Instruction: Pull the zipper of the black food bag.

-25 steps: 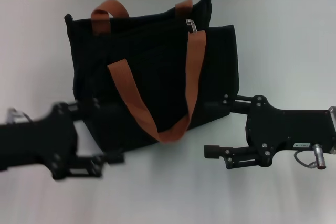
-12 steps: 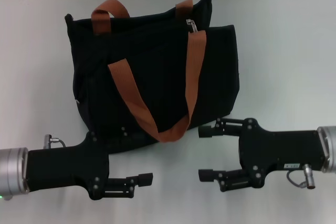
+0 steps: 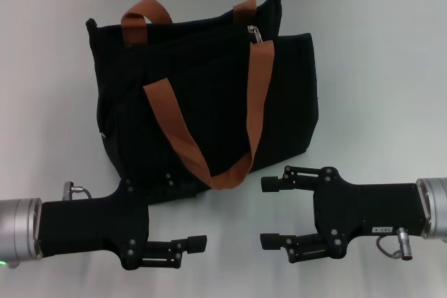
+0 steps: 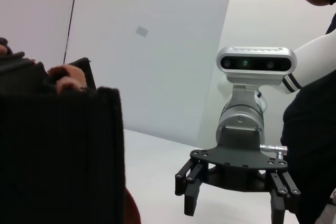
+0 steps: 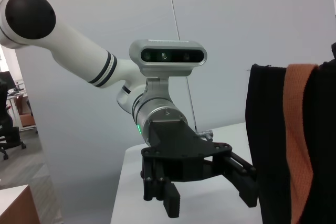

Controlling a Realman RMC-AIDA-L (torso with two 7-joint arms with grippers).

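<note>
Black food bag (image 3: 202, 95) upright — left claw (image 3: 199, 214), right claw (image 3: 272, 213) spread, facing.

The large boxy black fabric food bag (image 3: 202, 95) has orange-brown webbing handles (image 3: 209, 130); its small metal zipper slider (image 3: 254, 33) is silver.

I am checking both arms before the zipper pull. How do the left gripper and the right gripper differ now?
The left gripper sits against the near lower edge of the black food bag, its upper side overlapping the fabric; the right gripper stands apart from the bag, over bare table. Both right jaws show plainly; only one left jaw does. Both are open, point toward each other, hold nothing, and are far from the zipper.
</note>
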